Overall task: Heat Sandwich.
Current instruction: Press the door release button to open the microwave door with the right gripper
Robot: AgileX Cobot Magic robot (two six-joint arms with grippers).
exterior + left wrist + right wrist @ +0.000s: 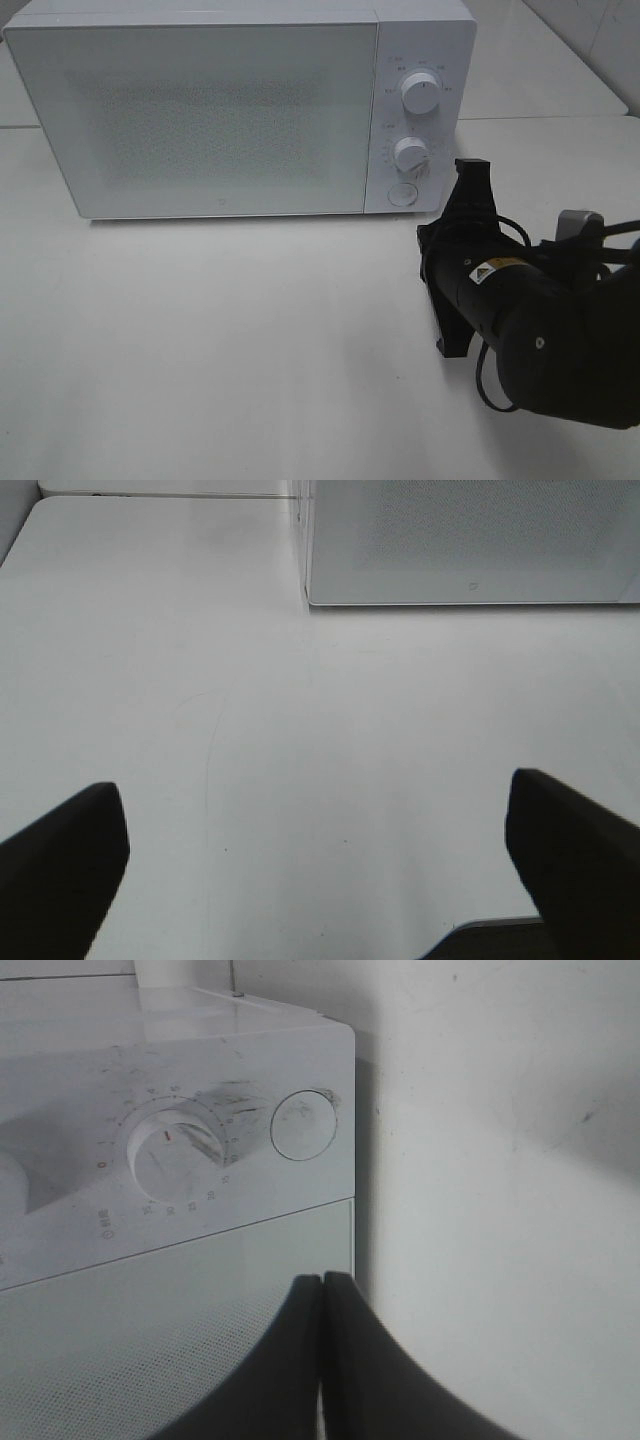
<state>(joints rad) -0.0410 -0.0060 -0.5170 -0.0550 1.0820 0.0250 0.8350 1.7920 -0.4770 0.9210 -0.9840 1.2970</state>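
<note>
The sandwich is in no view; perhaps it is inside the microwave (200,110), whose door is shut. The right gripper (471,166), pinched shut and empty, hangs near the microwave's round button (402,195); the left gripper (315,800) gapes wide before the microwave. Soft, light bread would squash: lift from beneath.

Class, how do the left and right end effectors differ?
The left end effector is open, jaws wide apart; the right end effector is shut, jaws together. The left faces the table before the microwave; the right is near its control panel. Both are black and empty.
</note>
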